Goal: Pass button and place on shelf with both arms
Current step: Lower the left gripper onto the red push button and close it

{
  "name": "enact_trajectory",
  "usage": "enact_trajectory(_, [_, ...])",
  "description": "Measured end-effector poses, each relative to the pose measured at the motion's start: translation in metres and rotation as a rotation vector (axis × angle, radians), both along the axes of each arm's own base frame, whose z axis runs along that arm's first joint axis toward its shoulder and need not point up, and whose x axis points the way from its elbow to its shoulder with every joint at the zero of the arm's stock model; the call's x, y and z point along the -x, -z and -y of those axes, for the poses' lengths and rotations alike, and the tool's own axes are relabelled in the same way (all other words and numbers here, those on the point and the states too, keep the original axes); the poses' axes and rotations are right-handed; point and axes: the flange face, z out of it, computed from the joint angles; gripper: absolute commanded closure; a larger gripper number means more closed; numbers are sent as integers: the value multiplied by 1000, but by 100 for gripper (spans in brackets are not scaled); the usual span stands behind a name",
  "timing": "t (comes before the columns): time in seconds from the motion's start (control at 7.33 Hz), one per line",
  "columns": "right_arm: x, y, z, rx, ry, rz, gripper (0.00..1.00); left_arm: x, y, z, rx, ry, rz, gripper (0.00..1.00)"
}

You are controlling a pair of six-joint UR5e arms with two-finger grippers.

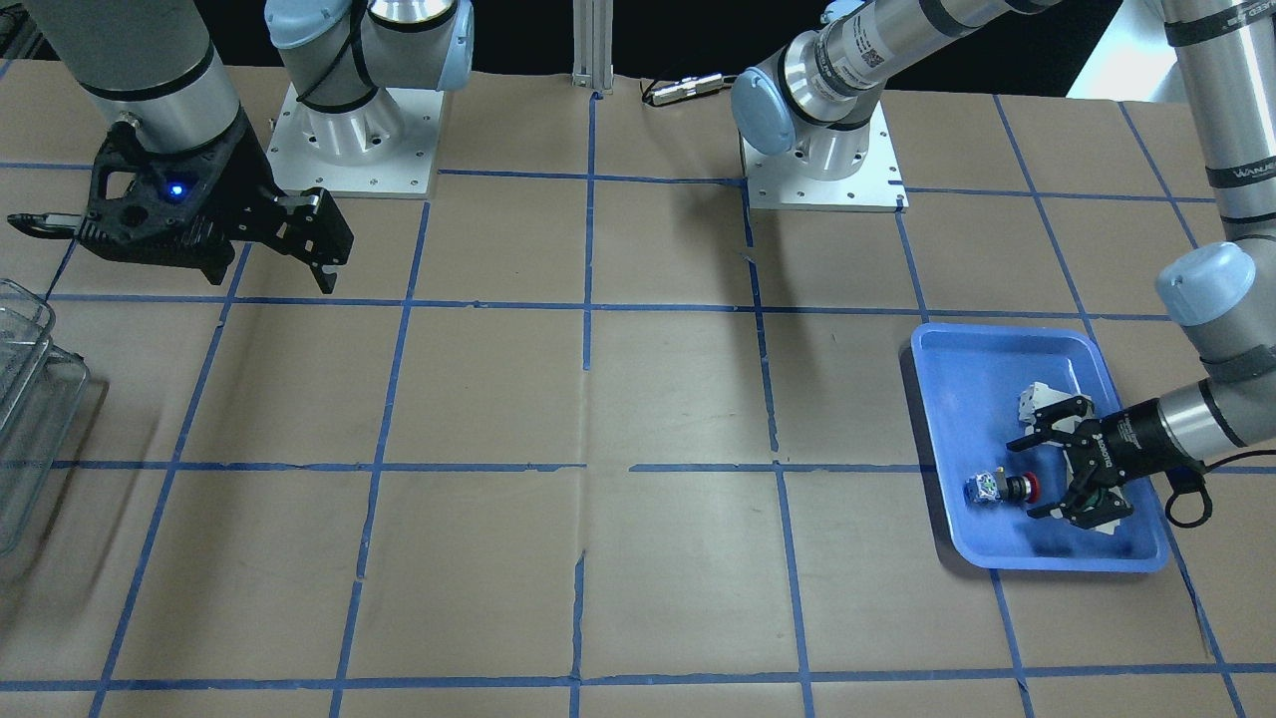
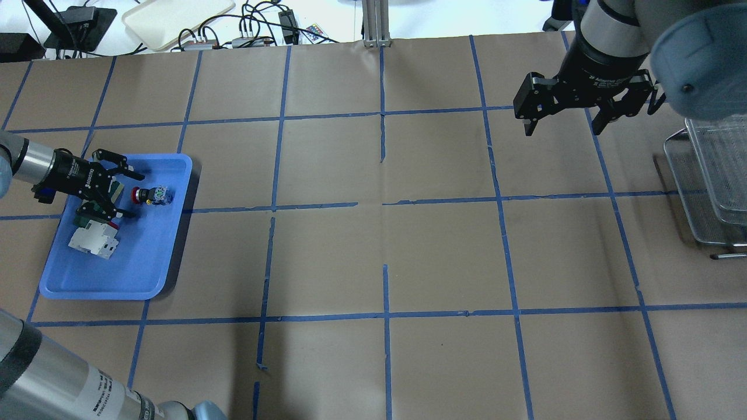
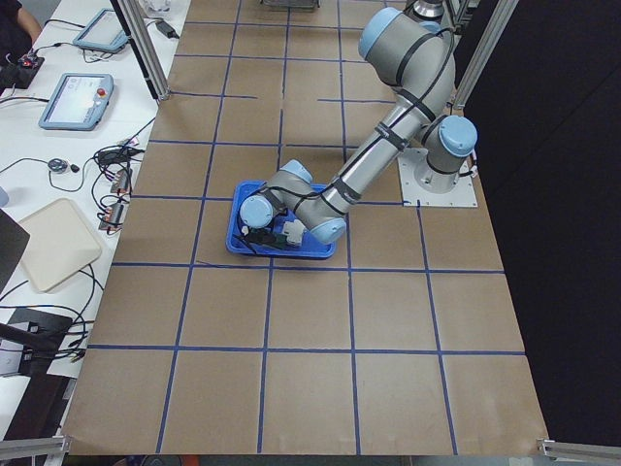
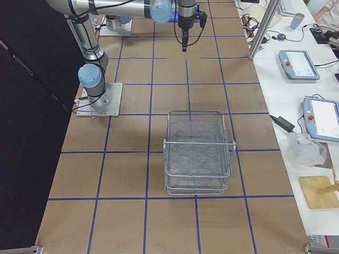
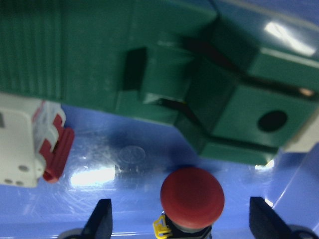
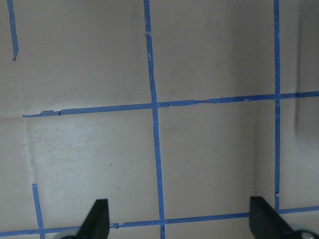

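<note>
The button (image 2: 153,195) lies on its side in the blue tray (image 2: 146,262), red cap toward my left gripper (image 2: 135,195). That gripper is open and low in the tray, its fingertips on either side of the red cap, not closed on it. In the left wrist view the cap (image 5: 192,195) sits between the open fingertips (image 5: 102,219). In the front view the button (image 1: 997,489) lies just ahead of the left gripper (image 1: 1029,481). My right gripper (image 2: 563,127) is open and empty, above the table near the wire shelf (image 2: 709,175). The shelf also shows in the right side view (image 4: 197,153).
A white-red breaker block (image 2: 93,242) and a green flat part (image 5: 149,59) lie in the tray beside the left gripper. The tray rim (image 1: 932,449) stands close around the button. The right wrist view shows only brown paper with blue tape lines (image 6: 154,149).
</note>
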Motion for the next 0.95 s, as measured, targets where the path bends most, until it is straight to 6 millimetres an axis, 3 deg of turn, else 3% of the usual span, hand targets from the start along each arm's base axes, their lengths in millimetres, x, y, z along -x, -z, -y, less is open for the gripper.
enact_trajectory(0.14, [0, 0, 0, 0, 0, 0, 0, 0, 1, 0, -3, -3, -2, 87])
enact_trajectory(0.27, [0, 0, 0, 0, 0, -1, 0, -1, 1, 0, -5, -7, -1, 100])
enact_trajectory(0.95, [0, 0, 0, 1, 1, -3, 0, 0, -10, 0, -5, -8, 1, 100])
